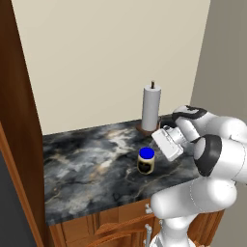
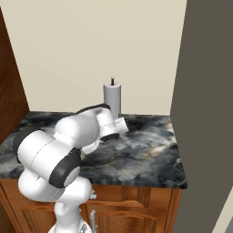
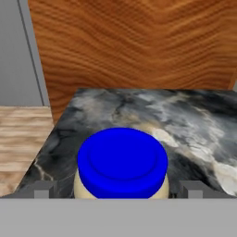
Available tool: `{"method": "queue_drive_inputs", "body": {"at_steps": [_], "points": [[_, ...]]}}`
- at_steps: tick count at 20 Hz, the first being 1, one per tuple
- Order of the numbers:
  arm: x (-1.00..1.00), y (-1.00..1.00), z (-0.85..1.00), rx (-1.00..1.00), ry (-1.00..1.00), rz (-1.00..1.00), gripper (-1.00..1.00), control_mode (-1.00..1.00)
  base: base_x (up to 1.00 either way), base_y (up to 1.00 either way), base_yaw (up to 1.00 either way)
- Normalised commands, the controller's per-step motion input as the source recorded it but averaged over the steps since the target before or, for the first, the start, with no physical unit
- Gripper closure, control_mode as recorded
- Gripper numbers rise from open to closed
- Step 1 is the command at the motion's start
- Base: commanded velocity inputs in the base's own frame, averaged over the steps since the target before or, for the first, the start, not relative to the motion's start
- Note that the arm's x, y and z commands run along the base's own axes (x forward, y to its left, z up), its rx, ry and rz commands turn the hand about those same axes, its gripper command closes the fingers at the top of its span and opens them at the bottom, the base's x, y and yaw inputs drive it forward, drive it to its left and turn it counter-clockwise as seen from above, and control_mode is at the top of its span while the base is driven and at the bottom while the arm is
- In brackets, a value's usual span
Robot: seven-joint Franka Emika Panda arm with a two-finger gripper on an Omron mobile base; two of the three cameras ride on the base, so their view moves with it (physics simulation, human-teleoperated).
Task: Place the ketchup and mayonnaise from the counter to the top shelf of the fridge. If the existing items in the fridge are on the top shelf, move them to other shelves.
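Note:
The mayonnaise (image 1: 146,160) is a pale jar with a blue lid (image 3: 122,161), standing upright on the dark marble counter (image 1: 87,169). My gripper (image 1: 155,144) hovers just right of and above the jar, angled down toward it. In the hand view my gripper (image 3: 118,190) is open, with its two fingertips (image 3: 41,190) on either side of the lid and apart from it. In the right base view my own arm hides the jar. The ketchup is out of view.
A paper towel roll (image 1: 151,108) stands on a wooden holder against the back wall, behind the jar. A tall wooden cabinet side (image 1: 14,120) bounds the counter on the left and a tall grey panel (image 2: 205,113) on the right. Drawers sit below the counter edge.

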Motion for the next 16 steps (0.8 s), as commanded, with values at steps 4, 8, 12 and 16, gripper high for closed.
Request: {"method": "queue_drive_inputs", "body": {"at_steps": [4,8,12,16], "points": [[-0.01,0.07,-0.05,0.0,0.03,-0.01,-1.0,-1.0,0.0,0.0,0.0],[-0.04,0.13,-0.09,0.0,0.04,0.0,-1.0,-1.0,0.0,0.0,0.0],[-0.04,0.12,-0.18,0.0,0.05,0.0,-1.0,-1.0,0.0,0.0,0.0],[0.0,0.11,-0.1,0.0,0.03,0.0,-1.0,-1.0,0.0,0.0,0.0]]}}
